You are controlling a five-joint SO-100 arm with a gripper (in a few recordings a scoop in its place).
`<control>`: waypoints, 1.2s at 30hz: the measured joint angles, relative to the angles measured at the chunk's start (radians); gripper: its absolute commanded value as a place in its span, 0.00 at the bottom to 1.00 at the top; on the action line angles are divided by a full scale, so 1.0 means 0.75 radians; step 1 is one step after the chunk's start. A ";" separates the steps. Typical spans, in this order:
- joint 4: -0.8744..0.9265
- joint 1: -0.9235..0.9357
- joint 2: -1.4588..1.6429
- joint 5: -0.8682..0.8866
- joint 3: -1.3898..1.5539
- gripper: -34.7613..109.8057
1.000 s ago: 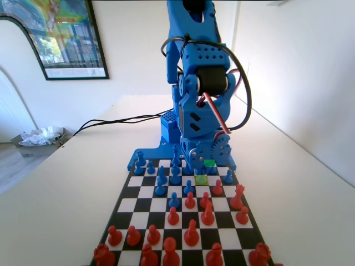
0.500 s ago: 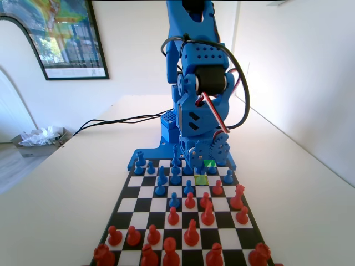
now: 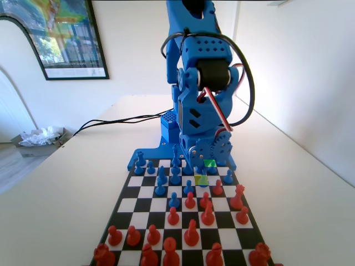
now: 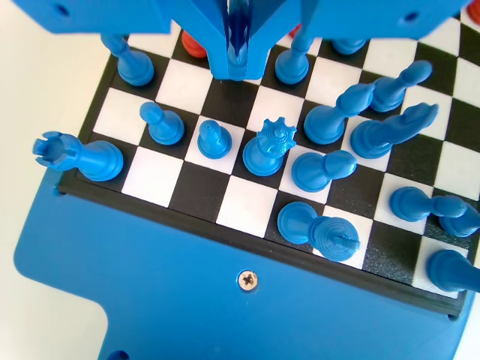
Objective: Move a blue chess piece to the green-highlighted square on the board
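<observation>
Since half a second back: in the fixed view the arm's upper joint has lifted and tipped. Its end effector (image 3: 203,173) has come forward, and now hangs low over the duller yellow-olive square (image 3: 201,181).

End effector (image 4: 238,52), wrist view: jaws drawn nearly together with a thin dark-blue sliver between them. Cannot tell whether that is a pinched piece or part of the jaws.

The green-highlighted square (image 3: 211,163) lies just behind the end effector towards the arm's base, a touch to the right in the fixed view. It looks bare. The board (image 3: 136,181) sits on a pale worktop (image 3: 66,183).

Below the end effector, wrist view, left to right:
- rook (image 4: 75,154) at the board's corner
- pawn (image 4: 161,124)
- second pawn (image 4: 214,140)
- crowned queen (image 4: 268,146), almost straight under the jaws
- round-headed piece (image 4: 322,169)
- further right, a tight cluster of tall blue pieces

Risks, as judged:
- Close ranks. A sideways or low move could clip the queen or the neighbouring pawns and topple them.
- If a piece is held, a light pinch could let it tilt or drop short.
- The two tinted squares sit a knight's move apart, so a short set-down could land in the row between.

Writing: the framed poster (image 3: 61,36), far left of the end effector in the fixed view, has a white caption strip, too small to read. No brand marks seen.
</observation>
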 measured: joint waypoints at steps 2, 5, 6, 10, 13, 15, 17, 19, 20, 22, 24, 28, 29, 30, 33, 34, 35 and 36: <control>0.000 0.000 0.000 0.008 0.000 0.25; 0.041 -0.022 0.000 0.035 -0.002 0.25; 0.063 -0.035 0.002 0.043 -0.002 0.25; 0.147 -0.061 0.039 0.082 -0.014 0.25; 0.192 -0.088 0.084 0.110 -0.025 0.25; 0.227 -0.098 0.110 0.123 -0.041 0.25; 0.254 -0.102 0.131 0.135 -0.055 0.25; 0.280 -0.106 0.155 0.141 -0.063 0.25; 0.288 -0.112 0.170 0.141 -0.065 0.25; 0.313 -0.131 0.202 0.153 -0.065 0.25; 0.323 -0.137 0.227 0.162 -0.065 0.25; 0.348 -0.172 0.299 0.182 -0.035 0.25; 0.348 -0.186 0.315 0.184 -0.012 0.25; 0.348 -0.196 0.331 0.186 -0.002 0.25; 0.348 -0.229 0.393 0.211 0.055 0.25; 0.348 -0.239 0.411 0.225 0.078 0.25; 0.348 -0.254 0.430 0.229 0.104 0.25; 0.348 -0.266 0.450 0.227 0.127 0.25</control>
